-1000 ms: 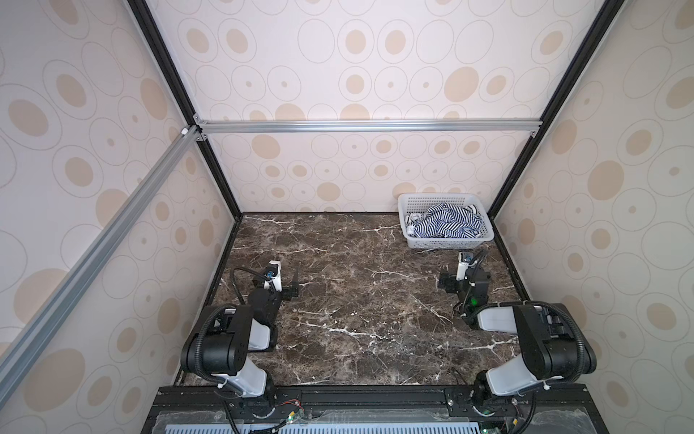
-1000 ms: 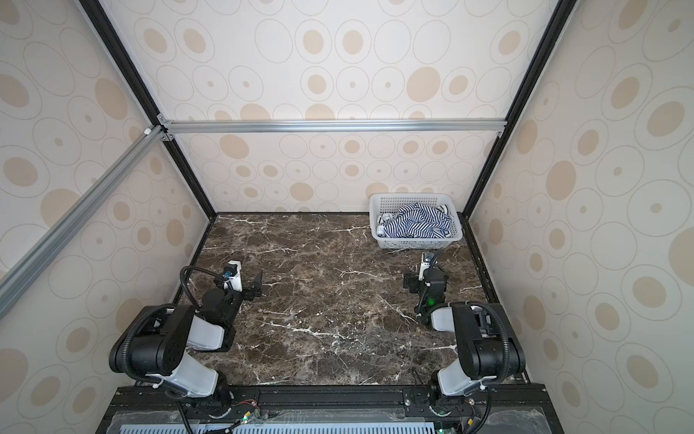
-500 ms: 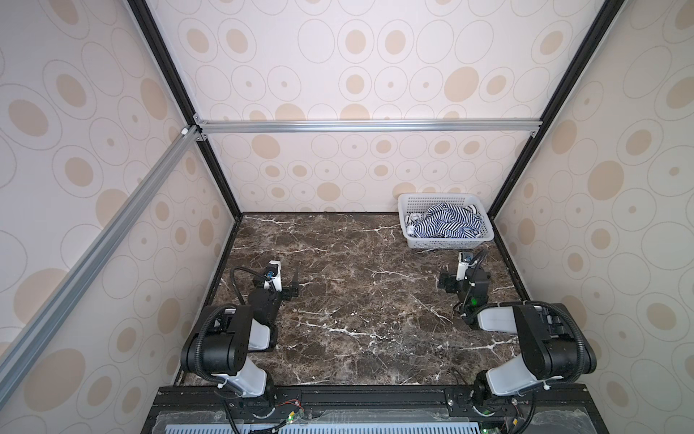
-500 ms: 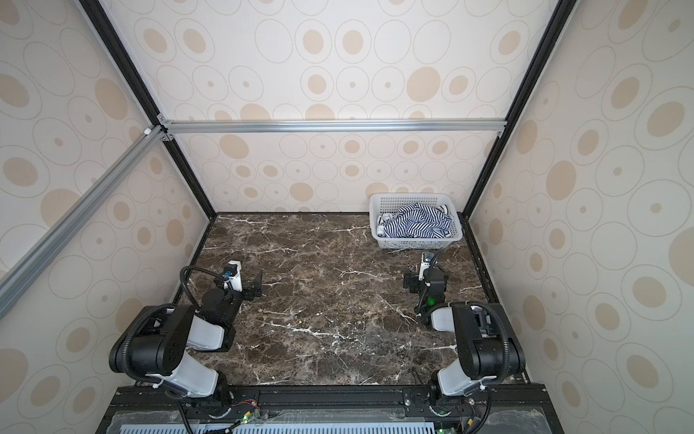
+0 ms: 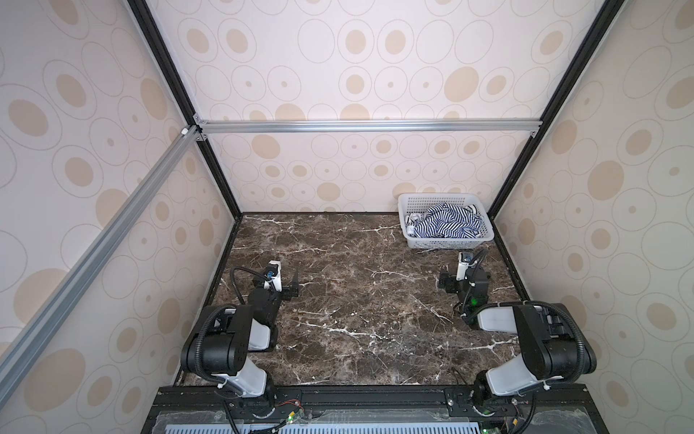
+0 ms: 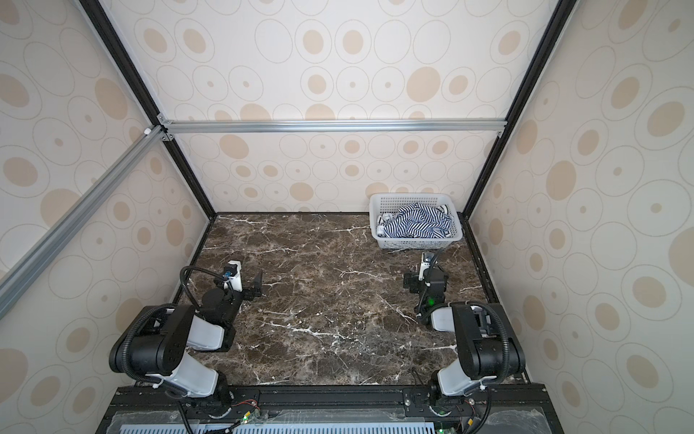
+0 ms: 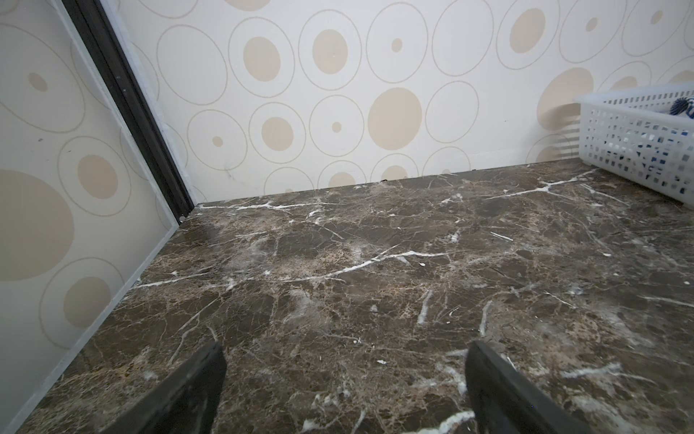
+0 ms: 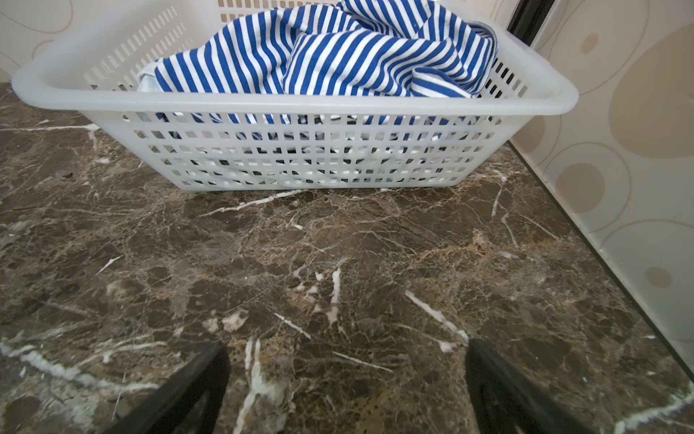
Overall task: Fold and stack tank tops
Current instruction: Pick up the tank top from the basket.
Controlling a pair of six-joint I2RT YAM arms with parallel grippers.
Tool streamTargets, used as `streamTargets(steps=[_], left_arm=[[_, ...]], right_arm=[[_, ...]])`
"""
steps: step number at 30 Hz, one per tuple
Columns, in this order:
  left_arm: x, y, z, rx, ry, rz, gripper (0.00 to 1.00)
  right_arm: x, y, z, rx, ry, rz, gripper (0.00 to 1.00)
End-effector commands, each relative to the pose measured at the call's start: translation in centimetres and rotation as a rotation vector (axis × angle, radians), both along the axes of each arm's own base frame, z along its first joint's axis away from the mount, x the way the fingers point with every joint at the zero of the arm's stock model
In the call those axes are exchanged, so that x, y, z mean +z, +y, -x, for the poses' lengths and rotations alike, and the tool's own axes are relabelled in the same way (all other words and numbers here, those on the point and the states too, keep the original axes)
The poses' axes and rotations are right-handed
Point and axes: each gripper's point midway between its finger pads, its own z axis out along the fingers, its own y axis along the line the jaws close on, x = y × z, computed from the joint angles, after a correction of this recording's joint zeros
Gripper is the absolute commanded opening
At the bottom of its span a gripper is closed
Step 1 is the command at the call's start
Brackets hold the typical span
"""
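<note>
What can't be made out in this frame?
- second tank top: mostly buried under the blue-striped tank top in the basket; only a small scrap shows in both top views.
- basket contents, left wrist view: cut off by the picture edge.
- left gripper, right gripper: wrist views show only fingertips.

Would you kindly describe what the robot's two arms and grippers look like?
The left arm and right arm share bulky black joint housings and white link shells. A black ribbed cable hose loops along each. Each wrist carries a white camera housing; a green light glows on the right arm. The left gripper and right gripper have plain black fingers.
</note>
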Motion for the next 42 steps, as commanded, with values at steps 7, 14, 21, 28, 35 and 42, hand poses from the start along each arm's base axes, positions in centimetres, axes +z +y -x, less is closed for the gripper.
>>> streamTargets(steps=[7, 14, 21, 28, 35, 42], left_arm=[[0.7, 0.1, -0.4, 0.002, -0.027, -0.007, 0.99], [0.7, 0.1, -0.4, 0.003, -0.026, -0.007, 0.99], [1.4, 0.0, -0.4, -0.001, -0.025, -0.012, 0.99], [2.3, -0.9, -5.1, -0.061, 0.238, 0.025, 0.99], [0.6, -2.2, -9.2, -0.144, 0.617, 0.035, 0.99], [-0.2, -3.1, -7.5, -0.213, 0.662, 0.009, 0.99]], right_arm=[[0.0, -0.2, 0.0, -0.013, -0.01, -0.002, 1.0], [0.0, -0.3, 0.0, -0.016, -0.01, -0.003, 1.0], [2.5, -0.9, 0.2, -0.056, -0.018, -0.001, 1.0], [9.4, -3.3, -1.5, -0.262, 0.193, -0.067, 1.0], [13.5, -4.9, -6.3, -0.45, 0.515, -0.083, 1.0], [11.1, -5.2, -11.3, -0.395, 0.597, -0.188, 1.0]])
